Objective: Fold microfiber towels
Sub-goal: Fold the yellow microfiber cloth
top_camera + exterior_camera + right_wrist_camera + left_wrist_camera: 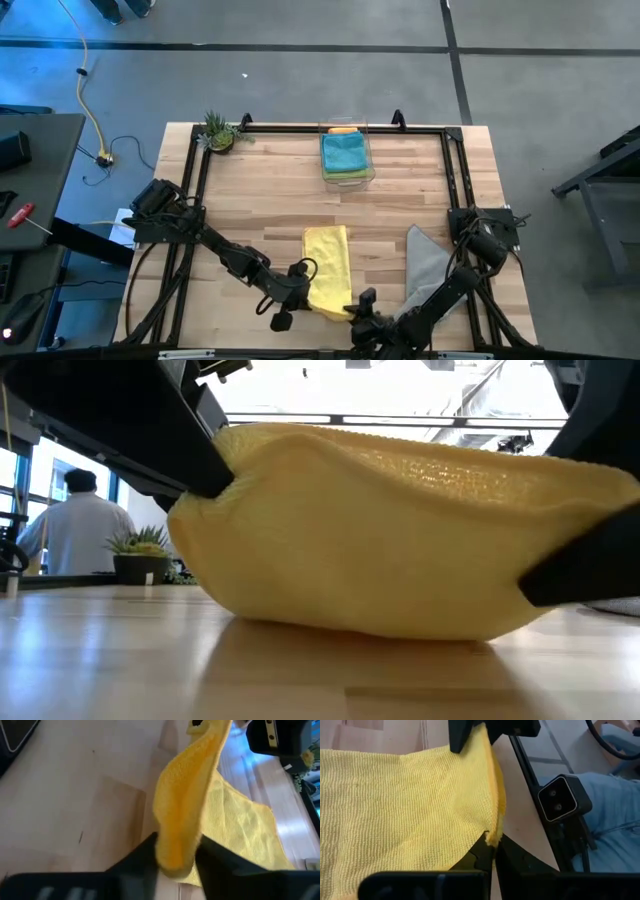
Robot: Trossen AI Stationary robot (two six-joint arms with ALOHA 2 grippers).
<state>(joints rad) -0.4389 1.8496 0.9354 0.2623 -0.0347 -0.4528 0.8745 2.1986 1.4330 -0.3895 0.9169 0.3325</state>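
1. Nearest us, filling the low view, we see the yellow towel bulging up off the wooden desk near its front edge.
2. We see the left claw pressed together on one near corner of that towel.
3. We see the right claw pinching the other near corner, the cloth bunched between its fingers.
4. Just right of the yellow one, we see a grey towel lying flat.
5. At the far edge, we see a clear bin holding teal, green and orange towels.
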